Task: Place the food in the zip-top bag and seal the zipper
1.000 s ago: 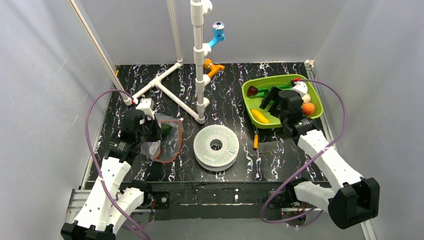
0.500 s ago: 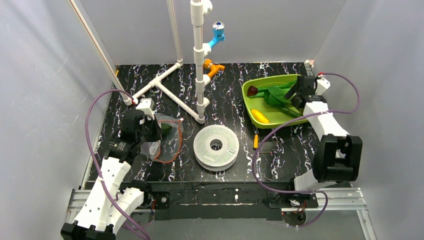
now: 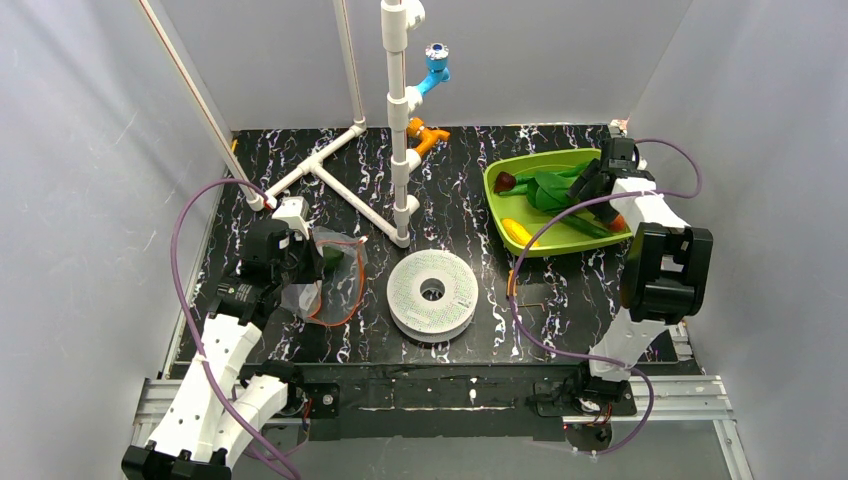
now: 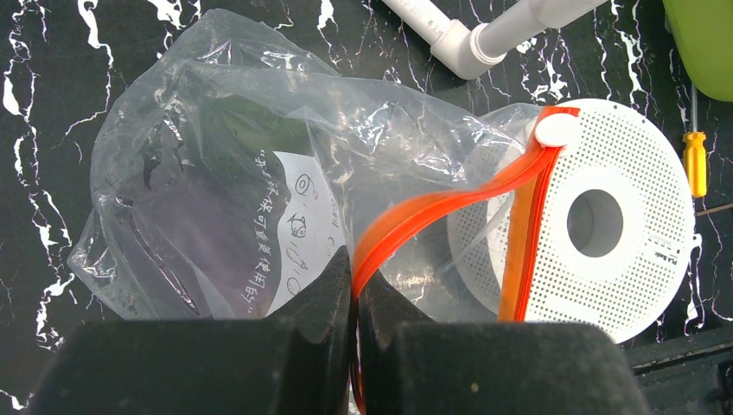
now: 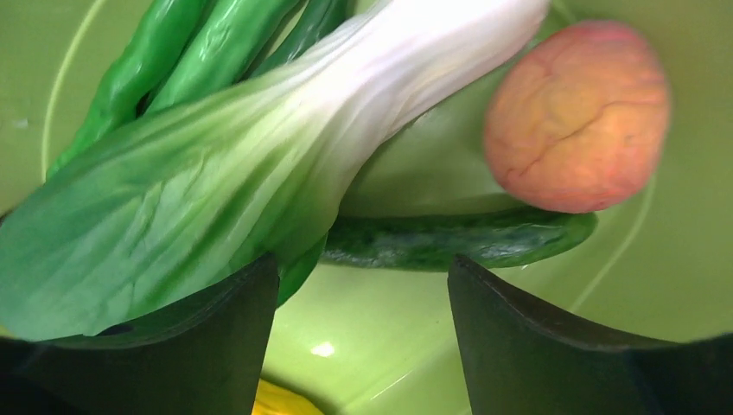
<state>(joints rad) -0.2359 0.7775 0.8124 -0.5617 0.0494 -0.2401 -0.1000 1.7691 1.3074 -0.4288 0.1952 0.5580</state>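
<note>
Task early, by your views; floppy clear zip-top bag (image 3: 340, 280) left of white perforated spool (image 3: 432, 293), mouth unsealed; left gripper (image 4: 354, 290) pinched shut on orange-red zipper strip (image 4: 449, 197); right gripper (image 5: 363, 294), jaws wide, over lime-green tray (image 3: 545, 158) right-behind spool; white-stemmed bok choy (image 5: 216, 164), round orange fruit (image 5: 577, 117), yellow banana (image 3: 519, 232) unbagged; dark shapes inside bag indistinct.

Bright, even overhead light washes the scene, shadows faint on the black marbled table (image 3: 470, 160); white glints streak the crinkled zip-top bag (image 4: 216, 130); a small highlight dots the green tray (image 5: 324, 348); at close range the orange (image 5: 577, 117) and bok choy (image 5: 259, 164) look soft-edged.
</note>
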